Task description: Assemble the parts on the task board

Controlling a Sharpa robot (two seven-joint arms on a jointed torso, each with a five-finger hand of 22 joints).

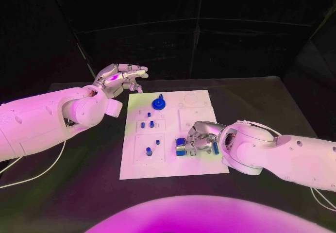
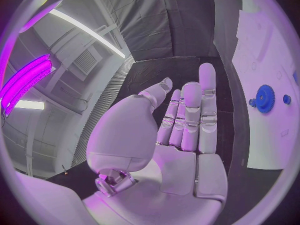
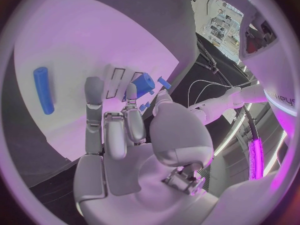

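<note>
With a blue gear point(image 1: 159, 103) and pegs point(image 1: 148, 151) seated on the task board point(image 1: 199, 166), the right hand point(image 1: 198, 141) hovers over its right half while the left hand point(image 1: 120, 75) hovers spread; assembly looks unfinished.

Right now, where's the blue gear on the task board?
In the head view the blue gear sits at the far end of the task board, toward its left edge, close to the raised left hand.

I see the task board point(image 1: 199, 165) as smooth, matt white plastic. The blue gear point(image 1: 159, 103) looks like glossy moulded plastic. My left hand point(image 2: 181, 130) has satiny metal fingers point(image 2: 207, 105) and a smooth shell. The bench point(image 1: 70, 194) is dull black.
</note>
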